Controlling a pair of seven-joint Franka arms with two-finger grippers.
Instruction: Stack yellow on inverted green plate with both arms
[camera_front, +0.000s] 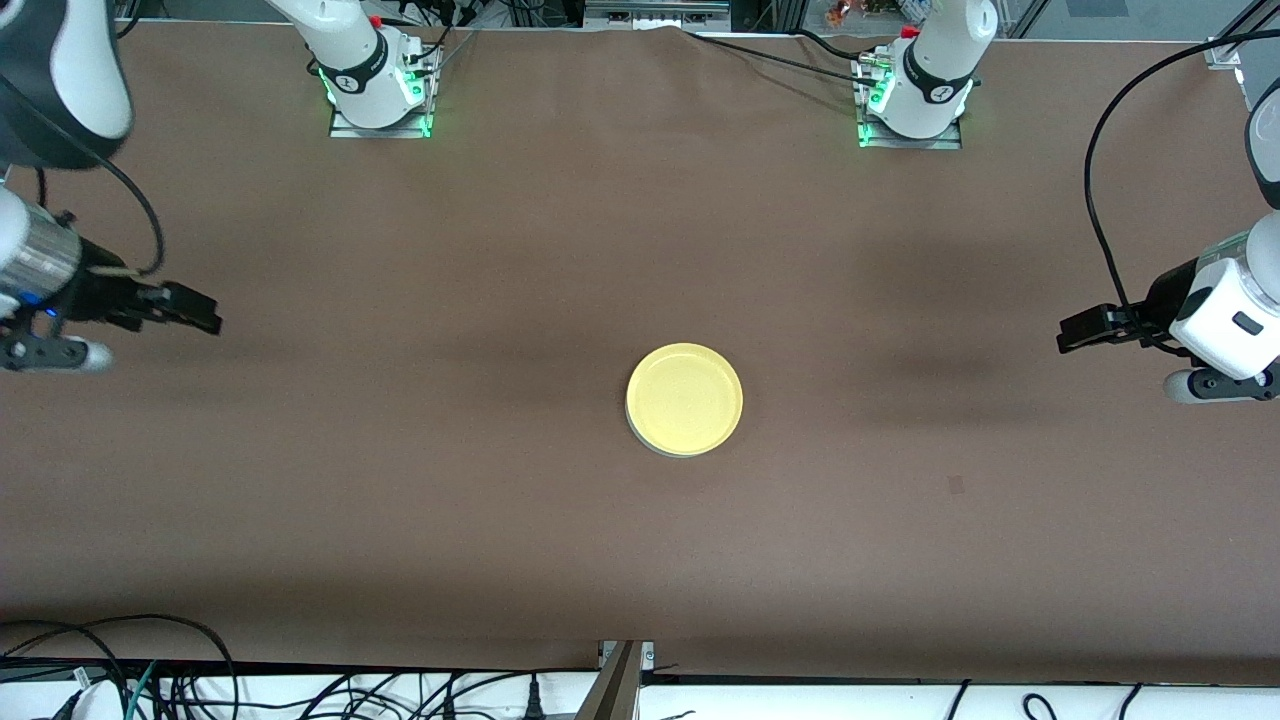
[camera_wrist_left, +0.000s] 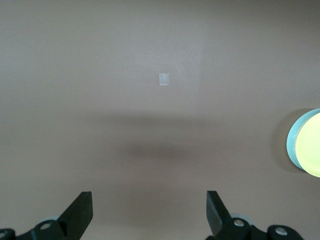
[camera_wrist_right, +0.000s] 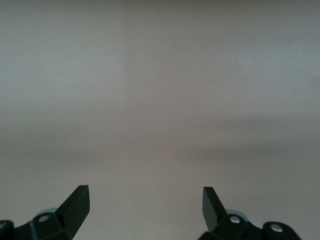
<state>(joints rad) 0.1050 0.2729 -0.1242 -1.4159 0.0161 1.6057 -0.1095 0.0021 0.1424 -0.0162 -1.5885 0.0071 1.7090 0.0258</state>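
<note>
Plates stacked mid-table: yellow plate (camera_front: 685, 398) sits on green plate (camera_wrist_left: 291, 142), rim peeking under. Left gripper (camera_front: 1075, 333) and right gripper (camera_front: 195, 308) hang spread wide, empty, over table ends. Looks done; keep arms clear, no nudging stack.

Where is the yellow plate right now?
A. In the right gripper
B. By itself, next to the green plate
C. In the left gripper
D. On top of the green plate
D. The yellow plate lies on the green plate, whose rim peeks out beneath it; the left gripper and right gripper are open, holding nothing.
</note>
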